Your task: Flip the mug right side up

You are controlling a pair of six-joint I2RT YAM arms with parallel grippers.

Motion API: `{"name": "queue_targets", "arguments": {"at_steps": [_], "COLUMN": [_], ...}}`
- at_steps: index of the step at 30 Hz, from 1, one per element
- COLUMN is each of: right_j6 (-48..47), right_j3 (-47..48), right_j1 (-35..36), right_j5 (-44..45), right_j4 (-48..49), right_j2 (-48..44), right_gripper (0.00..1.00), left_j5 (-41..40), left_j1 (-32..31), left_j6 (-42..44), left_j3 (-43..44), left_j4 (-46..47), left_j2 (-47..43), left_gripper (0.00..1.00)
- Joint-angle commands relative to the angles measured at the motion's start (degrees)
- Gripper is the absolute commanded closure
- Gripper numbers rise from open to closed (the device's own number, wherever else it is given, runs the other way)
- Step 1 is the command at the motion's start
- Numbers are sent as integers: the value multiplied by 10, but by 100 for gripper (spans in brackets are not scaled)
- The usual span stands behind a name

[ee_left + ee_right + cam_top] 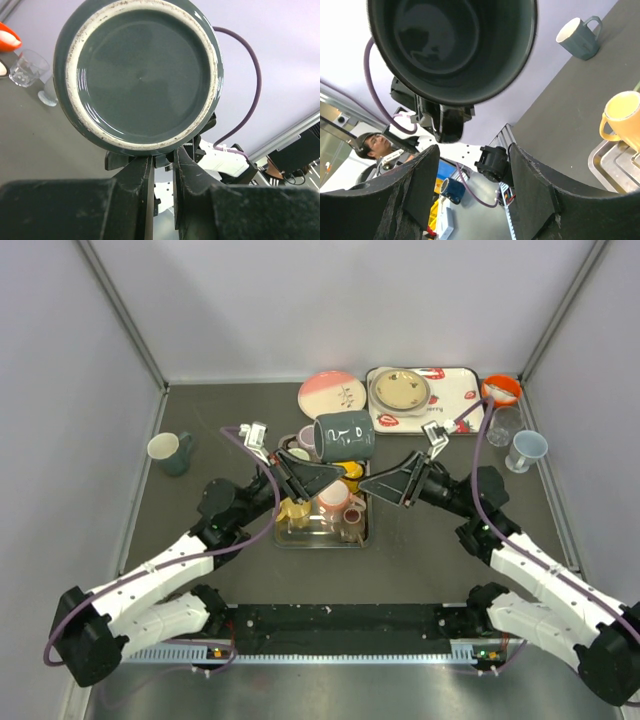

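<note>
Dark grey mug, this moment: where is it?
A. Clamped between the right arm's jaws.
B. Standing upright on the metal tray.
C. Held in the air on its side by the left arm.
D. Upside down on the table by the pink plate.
C: the dark grey mug lies on its side above the metal tray, the left gripper shut beneath its base, while the right gripper stands open, apart from it.
</note>
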Motion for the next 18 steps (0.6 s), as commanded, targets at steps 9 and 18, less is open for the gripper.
{"name": "queue_targets", "arguments": {"at_steps": [9,18], "right_j6": [7,19], "right_j3": [49,60], "right_j1": [-3,-11], "right_j5": [-18,-17], "right_j4": [84,118], "right_j2": [36,66], "right_gripper": [43,52], "left_j5": [48,87], "left_j1": [0,-1], "left_j6": [-29,-52], "left_j3": [10,6], "left_j4": [121,141], "left_j2": [20,44], "left_gripper": [100,100]}}
